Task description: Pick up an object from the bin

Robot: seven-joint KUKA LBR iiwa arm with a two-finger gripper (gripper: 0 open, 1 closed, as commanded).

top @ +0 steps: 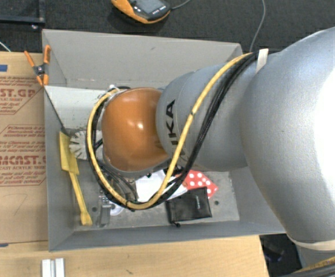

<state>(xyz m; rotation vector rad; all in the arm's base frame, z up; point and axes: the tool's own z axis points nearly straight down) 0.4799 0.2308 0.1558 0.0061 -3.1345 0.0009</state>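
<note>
Camera view: hand (pixel 104 210), grip state unclear, beside slim yellow plastic tool (pixel 70 161); flat black box (pixel 188 206) nearby.

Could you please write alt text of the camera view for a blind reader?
A grey robot arm with an orange wrist cover reaches down into a grey metal bin. Around it lie a yellow brush at the left, a red white-dotted piece and a flat black item.
</note>
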